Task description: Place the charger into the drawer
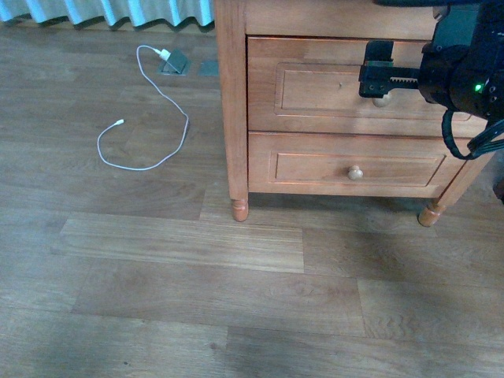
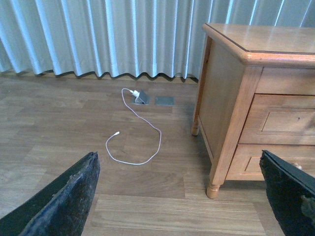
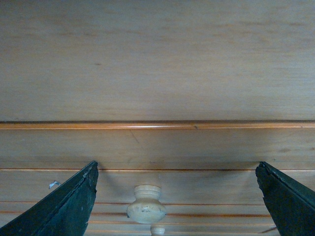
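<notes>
Little of the task appears to be done. The drawer [image 1: 354, 85] is shut, its front flush with the nightstand [image 1: 231, 102], and nothing is held by either arm.

The right end effector [image 1: 381, 79] is placed at the drawer's knob [image 3: 146, 205]. In the right wrist view its two fingers [image 3: 69, 206] are spread wide on either side of the knob with clear gaps, so the knob is bracketed but not gripped. In the front view the knob is mostly hidden behind the end effector.

The left end effector [image 2: 179, 196] is also wide open and empty, its fingers [image 2: 64, 201] seen at the two lower corners of the left wrist view, above bare floor [image 1: 197, 299] and well apart from the nightstand.

The charger matching the task can be seen in the front and left wrist views. A thin white cable [image 1: 150, 110] lies on the floor, plugged at a floor socket [image 1: 174, 61] near the curtain [image 2: 98, 34]; it is the thing sought.

As judged from this, what is left is nearly everything: the knob has to be gripped, the drawer pulled out, the charger picked up, and then set inside.
</notes>
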`<state>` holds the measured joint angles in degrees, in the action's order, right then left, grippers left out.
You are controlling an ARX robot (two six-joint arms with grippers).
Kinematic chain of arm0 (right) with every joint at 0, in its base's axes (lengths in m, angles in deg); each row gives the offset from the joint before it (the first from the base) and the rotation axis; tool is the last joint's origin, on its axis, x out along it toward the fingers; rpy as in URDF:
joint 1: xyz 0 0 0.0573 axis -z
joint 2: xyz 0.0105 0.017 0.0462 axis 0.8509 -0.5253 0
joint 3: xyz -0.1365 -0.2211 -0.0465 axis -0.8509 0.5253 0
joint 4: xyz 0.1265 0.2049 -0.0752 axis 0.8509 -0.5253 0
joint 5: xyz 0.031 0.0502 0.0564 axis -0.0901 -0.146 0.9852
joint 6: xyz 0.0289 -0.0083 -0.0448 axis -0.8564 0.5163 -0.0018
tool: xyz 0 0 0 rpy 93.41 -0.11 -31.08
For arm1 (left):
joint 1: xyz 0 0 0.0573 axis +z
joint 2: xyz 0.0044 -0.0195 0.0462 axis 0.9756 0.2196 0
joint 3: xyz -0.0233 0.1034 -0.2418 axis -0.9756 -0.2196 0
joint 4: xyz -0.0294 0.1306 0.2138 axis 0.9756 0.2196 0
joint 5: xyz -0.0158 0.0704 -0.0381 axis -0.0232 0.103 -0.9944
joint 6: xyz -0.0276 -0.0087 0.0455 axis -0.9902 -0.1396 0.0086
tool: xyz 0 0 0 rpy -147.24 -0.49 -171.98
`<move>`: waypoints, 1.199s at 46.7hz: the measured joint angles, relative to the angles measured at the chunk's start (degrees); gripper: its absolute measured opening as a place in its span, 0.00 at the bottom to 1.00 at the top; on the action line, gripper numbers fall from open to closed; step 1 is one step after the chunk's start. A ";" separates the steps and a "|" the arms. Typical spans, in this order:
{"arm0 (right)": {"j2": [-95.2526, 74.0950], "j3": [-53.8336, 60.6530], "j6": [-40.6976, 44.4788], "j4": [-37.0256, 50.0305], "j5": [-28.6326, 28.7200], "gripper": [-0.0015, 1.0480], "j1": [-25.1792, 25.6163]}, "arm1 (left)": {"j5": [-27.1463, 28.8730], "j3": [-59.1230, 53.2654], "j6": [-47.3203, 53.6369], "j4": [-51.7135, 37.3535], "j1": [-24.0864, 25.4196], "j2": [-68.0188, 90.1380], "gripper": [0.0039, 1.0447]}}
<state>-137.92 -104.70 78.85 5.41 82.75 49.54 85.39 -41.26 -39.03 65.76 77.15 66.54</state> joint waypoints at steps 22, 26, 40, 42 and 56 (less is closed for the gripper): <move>4.57 4.44 1.27 2.84 1.95 0.92 -0.44 | 0.00 0.00 0.00 0.00 0.00 0.00 0.94; 11.87 9.49 1.22 2.67 4.74 0.92 -0.07 | 0.00 0.00 -0.02 0.00 0.00 0.00 0.94; 46.49 33.77 -1.03 -9.27 15.52 0.92 5.35 | 0.00 0.00 0.00 0.00 0.00 0.00 0.94; 53.33 36.98 -1.75 -12.46 17.31 0.92 6.95 | 0.00 0.00 -0.02 0.00 0.02 0.00 0.94; 86.03 44.83 -3.74 -30.49 25.73 0.92 17.77 | 0.00 0.00 0.00 0.00 0.00 0.00 0.94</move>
<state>-51.89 -59.87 75.11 -25.08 108.48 67.31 85.39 -41.26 -39.03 65.76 77.15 66.54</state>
